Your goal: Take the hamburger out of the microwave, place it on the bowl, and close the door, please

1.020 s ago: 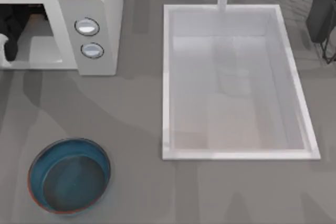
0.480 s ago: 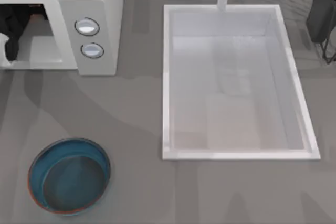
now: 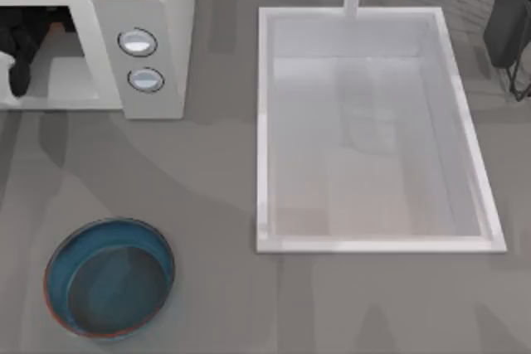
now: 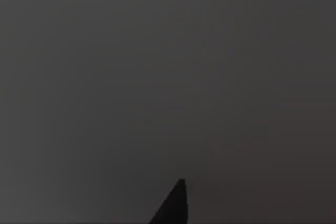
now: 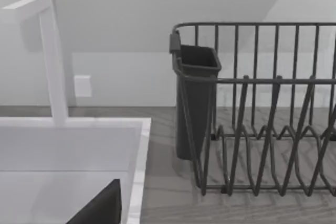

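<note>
Left gripper [image 3: 17, 60] reaches into the microwave [image 3: 141, 6] at ten o'clock; its grip cannot be told; hamburger hidden; bowl [image 3: 109, 278] at seven o'clock empty; everything remains.

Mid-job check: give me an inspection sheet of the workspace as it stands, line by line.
Surface: grey countertop.
Job's things: large off-white boxy microwave, cavity open at top view's left; round blue bowl with orange-brown rim holds nothing; hamburger and door nothing seen.
Clutter: white rectangular sink basin, white faucet, dark wire dish rack with dark cutlery cup.
Grippers: left gripper inside the cavity, left wrist view dark; right arm parked near the rack.
Cables: nothing seen.
Surroundings: white wall.
</note>
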{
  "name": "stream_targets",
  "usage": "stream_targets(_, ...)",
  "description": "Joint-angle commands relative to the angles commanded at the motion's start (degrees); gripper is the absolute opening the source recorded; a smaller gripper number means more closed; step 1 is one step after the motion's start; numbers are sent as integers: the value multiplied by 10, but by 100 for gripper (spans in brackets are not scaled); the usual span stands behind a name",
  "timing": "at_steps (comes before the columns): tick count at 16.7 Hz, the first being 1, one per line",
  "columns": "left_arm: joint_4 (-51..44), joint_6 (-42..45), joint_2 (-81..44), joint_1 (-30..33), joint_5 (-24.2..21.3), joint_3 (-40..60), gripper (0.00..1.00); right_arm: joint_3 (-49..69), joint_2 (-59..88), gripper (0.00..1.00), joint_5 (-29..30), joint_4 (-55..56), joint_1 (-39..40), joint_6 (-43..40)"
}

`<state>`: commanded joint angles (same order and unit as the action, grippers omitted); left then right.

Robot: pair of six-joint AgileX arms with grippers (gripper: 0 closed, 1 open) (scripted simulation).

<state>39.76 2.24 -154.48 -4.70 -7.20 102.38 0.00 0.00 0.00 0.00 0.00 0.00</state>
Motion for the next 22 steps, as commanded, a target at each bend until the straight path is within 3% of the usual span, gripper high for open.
stream_targets(5, 59, 2, 37, -7, -6, -94, 0, 0, 0, 100, 0, 0, 0, 0)
stream_targets(16, 317, 10, 210, -38, -34, -542, 0, 0, 0, 100, 0, 0, 0, 0)
stream_targets(22, 359, 12, 240, -43, -39, -601, 0, 0, 0, 100, 0, 0, 0, 0)
